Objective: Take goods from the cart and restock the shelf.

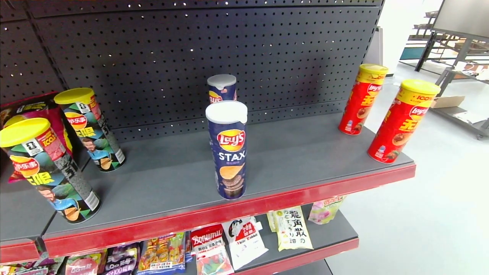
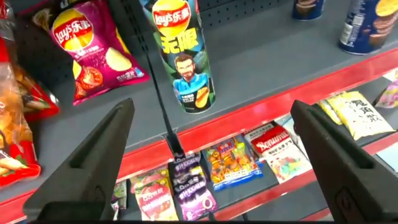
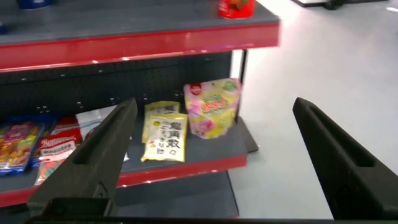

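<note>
On the grey shelf (image 1: 290, 152) a dark blue chip can (image 1: 227, 149) stands upright near the front edge, with a second blue can (image 1: 222, 88) behind it. Two red cans (image 1: 403, 120) (image 1: 362, 99) stand at the right end, and two patterned yellow-lidded cans (image 1: 46, 168) (image 1: 89, 128) at the left. My left gripper (image 2: 211, 168) is open with nothing between its fingers, in front of the shelf's red lip (image 2: 249, 112) below a patterned can (image 2: 185, 56). My right gripper (image 3: 211, 162) is open and holds nothing, facing the lower shelf's snack bags (image 3: 212, 107).
A pink chip bag (image 2: 87, 53) and other bags lie on the shelf's left section. The lower shelf (image 1: 305, 236) holds several flat snack packets. Open floor (image 1: 420, 221) lies right of the shelf, with a metal rack (image 1: 462, 68) far off. Pegboard (image 1: 191, 57) backs the shelf.
</note>
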### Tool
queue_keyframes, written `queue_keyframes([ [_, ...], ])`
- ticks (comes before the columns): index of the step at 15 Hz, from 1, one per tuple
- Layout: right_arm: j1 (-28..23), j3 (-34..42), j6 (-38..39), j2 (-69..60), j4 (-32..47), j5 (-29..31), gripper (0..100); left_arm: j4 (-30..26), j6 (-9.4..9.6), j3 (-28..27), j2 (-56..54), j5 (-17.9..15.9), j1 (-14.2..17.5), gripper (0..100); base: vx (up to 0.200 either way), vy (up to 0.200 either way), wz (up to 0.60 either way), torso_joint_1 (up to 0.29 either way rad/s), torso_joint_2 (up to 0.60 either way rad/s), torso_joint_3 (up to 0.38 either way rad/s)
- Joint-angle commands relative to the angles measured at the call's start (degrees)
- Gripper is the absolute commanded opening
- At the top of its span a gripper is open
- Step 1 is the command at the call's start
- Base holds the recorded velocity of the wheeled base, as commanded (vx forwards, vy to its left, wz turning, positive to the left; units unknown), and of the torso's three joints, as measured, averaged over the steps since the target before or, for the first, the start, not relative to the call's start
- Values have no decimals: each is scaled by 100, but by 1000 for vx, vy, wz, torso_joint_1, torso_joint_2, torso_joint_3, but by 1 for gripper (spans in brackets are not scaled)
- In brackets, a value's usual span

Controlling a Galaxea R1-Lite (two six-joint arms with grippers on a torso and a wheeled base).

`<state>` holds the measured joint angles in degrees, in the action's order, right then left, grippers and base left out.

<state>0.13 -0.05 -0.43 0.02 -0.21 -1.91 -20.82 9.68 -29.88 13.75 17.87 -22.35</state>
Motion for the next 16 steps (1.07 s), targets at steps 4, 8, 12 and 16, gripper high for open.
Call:
queue_keyframes([
  [4, 4, 5, -1, -2, 3, -11, 100, -1, -10, 175, -162, -3, -15, 100, 0, 0, 600, 5, 4, -5],
  [8, 4, -4, 34, -2, -6, -11, 100, -27, -45, 606, -848, 59, -7, 100, 0, 0, 0, 0, 0, 0],
  [12, 4, -4, 34, -2, -6, -11, 100, -36, -652, 870, -742, 340, 828, 100, 0, 0, 0, 0, 0, 0],
  [16, 4, 5, 34, -2, -6, -11, 100, 17, -1082, 1160, -804, 199, 1751, 100, 0, 0, 0, 0, 0, 0],
])
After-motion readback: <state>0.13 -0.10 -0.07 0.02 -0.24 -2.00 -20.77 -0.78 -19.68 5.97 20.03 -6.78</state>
